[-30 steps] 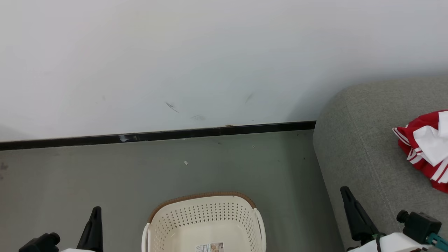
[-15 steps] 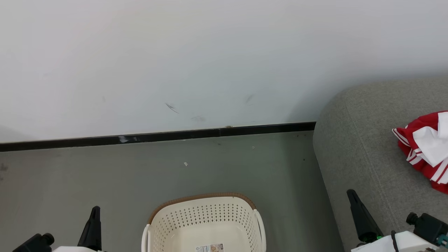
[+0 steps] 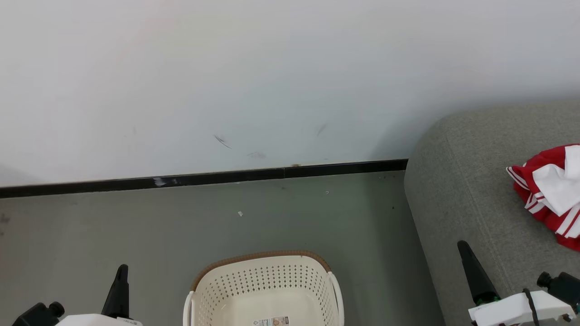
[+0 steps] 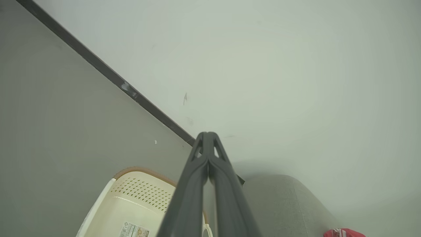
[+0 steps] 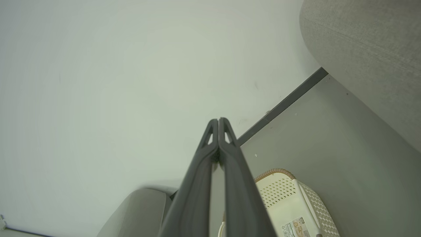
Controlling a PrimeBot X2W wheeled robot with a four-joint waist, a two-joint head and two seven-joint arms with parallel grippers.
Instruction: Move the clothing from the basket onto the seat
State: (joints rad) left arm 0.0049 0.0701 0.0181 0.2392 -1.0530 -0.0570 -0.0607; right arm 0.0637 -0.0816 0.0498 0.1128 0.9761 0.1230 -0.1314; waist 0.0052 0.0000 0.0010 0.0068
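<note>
With my left gripper (image 4: 206, 134) and right gripper (image 5: 218, 120) both pinched together on nothing, I fear a careless swing knocks the soft red-and-white striped clothes (image 3: 543, 190), ahead-right of the right one, off the big grey-green fabric seat (image 3: 462, 181).

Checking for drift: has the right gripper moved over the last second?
Yes. In the head view the right gripper has slid rightward, farther in from the left edge of the seat, which itself barely shifted.

Grey floor (image 3: 113, 235) — basket (image 3: 260, 256) on it, seat (image 3: 466, 181) — clothing (image 3: 546, 194) atop
</note>
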